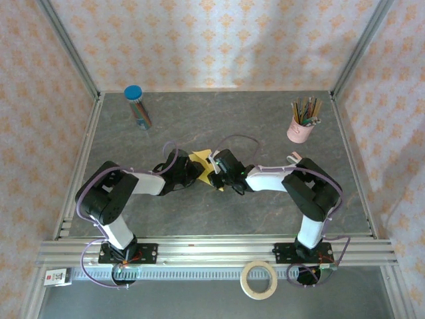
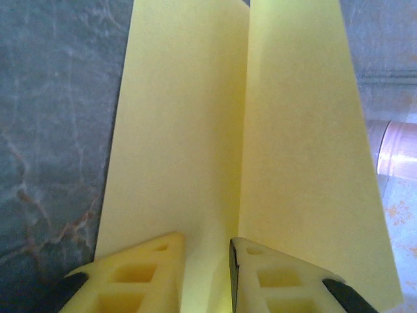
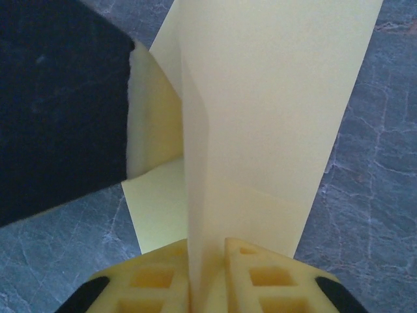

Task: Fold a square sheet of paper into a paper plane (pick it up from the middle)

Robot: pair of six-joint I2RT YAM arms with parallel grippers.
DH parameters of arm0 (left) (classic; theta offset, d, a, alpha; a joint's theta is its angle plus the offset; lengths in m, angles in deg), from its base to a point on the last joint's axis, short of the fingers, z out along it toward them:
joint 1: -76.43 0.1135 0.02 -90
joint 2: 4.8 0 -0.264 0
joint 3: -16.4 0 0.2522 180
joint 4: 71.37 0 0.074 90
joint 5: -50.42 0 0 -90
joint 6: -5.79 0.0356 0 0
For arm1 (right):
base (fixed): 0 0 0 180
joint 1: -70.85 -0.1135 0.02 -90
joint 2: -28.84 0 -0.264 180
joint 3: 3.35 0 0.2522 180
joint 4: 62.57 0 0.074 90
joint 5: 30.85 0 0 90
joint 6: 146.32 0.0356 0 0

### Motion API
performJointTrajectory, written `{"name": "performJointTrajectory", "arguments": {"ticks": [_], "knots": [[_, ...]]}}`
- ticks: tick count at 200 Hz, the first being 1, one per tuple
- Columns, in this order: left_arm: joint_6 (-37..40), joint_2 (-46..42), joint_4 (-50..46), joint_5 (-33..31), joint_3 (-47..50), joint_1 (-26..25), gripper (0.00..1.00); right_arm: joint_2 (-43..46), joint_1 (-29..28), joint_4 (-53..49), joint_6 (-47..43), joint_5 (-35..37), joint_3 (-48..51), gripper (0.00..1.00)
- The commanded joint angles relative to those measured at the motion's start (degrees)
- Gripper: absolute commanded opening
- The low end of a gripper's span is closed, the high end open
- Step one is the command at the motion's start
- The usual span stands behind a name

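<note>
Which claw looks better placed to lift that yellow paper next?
Right, probably. The right gripper is closing around an upright fold of the square sheet of paper, fingers not yet closed on it. The left gripper has fingers apart astride the crease, gripping nothing.

Yellow paper (image 1: 201, 159), grey marbled table (image 1: 232, 126).

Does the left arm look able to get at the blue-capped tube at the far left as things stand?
Probably yes: bare grey table lies between the left gripper and the blue-capped tube, though it must first leave the yellow paper sheet.
</note>
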State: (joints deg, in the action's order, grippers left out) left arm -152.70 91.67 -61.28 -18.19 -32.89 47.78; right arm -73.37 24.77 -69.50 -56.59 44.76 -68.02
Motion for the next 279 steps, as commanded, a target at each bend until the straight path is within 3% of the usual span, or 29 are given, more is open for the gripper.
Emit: {"name": "performJointTrajectory", "arguments": {"ticks": [1, 52, 124, 279], "knots": [[1.25, -3.17, -3.39, -2.45, 0.00, -0.54, 0.25, -0.45, -0.08, -0.17, 0.02, -1.36, -1.20, 0.15], [0.86, -6.38, -1.49, -4.07, 2.11, -0.60, 0.25, -0.82, 2.93, 1.71, 2.83, -10.33, -0.70, 0.12], [1.08, -6.71, 7.88, -0.20, 4.24, -0.29, 0.23, -3.50, 7.38, 4.85, 6.76, -25.19, -0.19, 0.10], [0.46, 0.71, 17.20, 6.89, 4.05, 1.02, 0.12, -7.01, 10.22, 5.48, 9.99, -32.87, 0.65, 0.10]]}}
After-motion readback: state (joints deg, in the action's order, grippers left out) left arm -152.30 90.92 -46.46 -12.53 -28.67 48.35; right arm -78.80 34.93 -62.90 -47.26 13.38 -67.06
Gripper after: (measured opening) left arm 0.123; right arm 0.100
